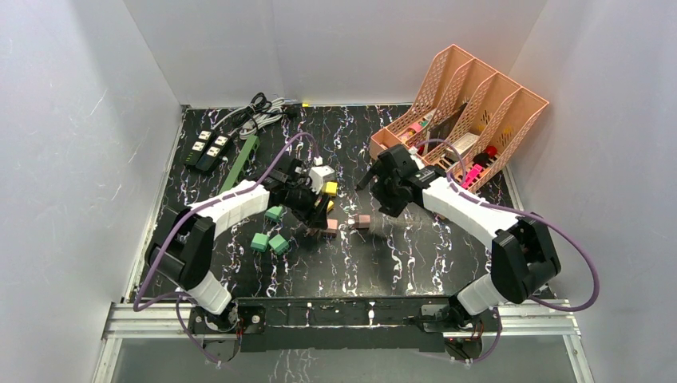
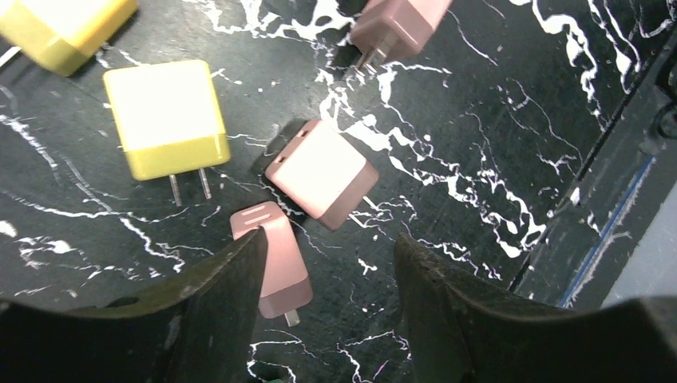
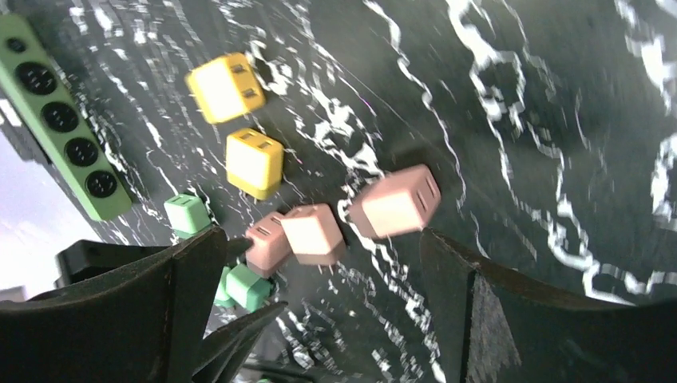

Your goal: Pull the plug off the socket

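Top view: pink plugs (image 1: 361,221) lie loose mid-worktop (image 1: 399,271), well apart from the green socket strip (image 1: 242,162). Left wrist: left fingers (image 2: 215,311) spread, a pink plug (image 2: 275,255) beside one. Right wrist: right fingers (image 3: 511,319) spread, gripping nothing.

Laboratory robot test cell. Enclosed by plain white panels (image 1: 72,159), floored with a black marbled tabletop (image 1: 415,267), edged by an aluminium rail (image 1: 152,319) bearing a cabled left arm (image 1: 231,203) and right arm (image 1: 467,209).
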Motion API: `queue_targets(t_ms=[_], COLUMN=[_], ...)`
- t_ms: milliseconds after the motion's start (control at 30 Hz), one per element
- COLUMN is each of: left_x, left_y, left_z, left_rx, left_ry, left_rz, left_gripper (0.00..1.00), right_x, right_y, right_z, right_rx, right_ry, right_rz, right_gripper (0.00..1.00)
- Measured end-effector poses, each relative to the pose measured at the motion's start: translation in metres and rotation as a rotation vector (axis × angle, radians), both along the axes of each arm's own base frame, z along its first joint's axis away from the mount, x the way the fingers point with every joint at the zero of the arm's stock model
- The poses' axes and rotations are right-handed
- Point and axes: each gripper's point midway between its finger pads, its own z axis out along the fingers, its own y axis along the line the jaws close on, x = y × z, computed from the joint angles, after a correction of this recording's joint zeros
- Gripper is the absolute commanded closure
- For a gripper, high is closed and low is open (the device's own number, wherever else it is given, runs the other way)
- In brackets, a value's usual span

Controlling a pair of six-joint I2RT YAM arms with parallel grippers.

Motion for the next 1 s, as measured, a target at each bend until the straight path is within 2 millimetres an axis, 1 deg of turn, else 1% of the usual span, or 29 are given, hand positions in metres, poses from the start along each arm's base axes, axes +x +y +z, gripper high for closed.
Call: queue_targets(t_ms=[67, 133, 233, 300, 333, 367, 400, 467, 567, 633, 767, 833, 900, 967, 1000], left_x=[0.005, 0.008, 0.007, 0.005, 0.005, 0.006, 0.008, 0.011, 0.013, 0.013, 0.013, 0.013, 0.014, 0.016, 0.016], left_y=[0.003, 0.009, 0.024, 0.031, 0.034, 0.035, 0.037, 0.039, 0.041, 0.042, 0.042, 0.044, 0.046, 0.049, 0.05], left_z=[0.001, 0.0, -0.006, -0.009, -0.009, -0.007, -0.006, -0.002, 0.0, -0.001, -0.004, -0.009, -0.014, -0.02, -0.024], left_rx=[0.017, 0.047, 0.103, 0.13, 0.142, 0.147, 0.151, 0.157, 0.164, 0.167, 0.174, 0.188, 0.207, 0.23, 0.238], left_ry=[-0.028, -0.06, -0.082, -0.093, -0.1, -0.111, -0.127, -0.153, -0.171, -0.171, -0.163, -0.153, -0.144, -0.127, -0.112], left_rz=[0.014, 0.038, 0.07, 0.083, 0.088, 0.092, 0.097, 0.105, 0.111, 0.112, 0.112, 0.117, 0.131, 0.161, 0.183], left_gripper=[0.3, 0.25, 0.21, 0.19, 0.18, 0.18, 0.18, 0.17, 0.17, 0.17, 0.17, 0.17, 0.18, 0.18, 0.19], right_x=[-0.012, -0.023, -0.034, -0.038, -0.039, -0.041, -0.042, -0.046, -0.051, -0.053, -0.051, -0.049, -0.044, -0.041, -0.041], right_y=[-0.001, 0.003, 0.015, 0.022, 0.024, 0.026, 0.026, 0.024, 0.021, 0.019, 0.017, 0.017, 0.019, 0.021, 0.022], right_z=[-0.009, -0.011, -0.008, -0.011, -0.015, -0.024, -0.027, -0.042, -0.056, -0.061, -0.068, -0.072, -0.071, -0.072, -0.072], right_rx=[0.032, 0.089, 0.189, 0.229, 0.233, 0.229, 0.225, 0.199, 0.165, 0.154, 0.138, 0.141, 0.153, 0.161, 0.166], right_ry=[0.104, 0.198, 0.311, 0.374, 0.399, 0.443, 0.456, 0.509, 0.562, 0.58, 0.603, 0.62, 0.621, 0.628, 0.634], right_rz=[-0.076, -0.149, -0.214, -0.242, -0.253, -0.278, -0.28, -0.315, -0.355, -0.372, -0.393, -0.402, -0.403, -0.398, -0.392], right_gripper=[0.03, 0.06, 0.2, 0.27, 0.3, 0.31, 0.33, 0.35, 0.4, 0.45, 0.62, 0.66, 0.69, 0.8, 0.88])
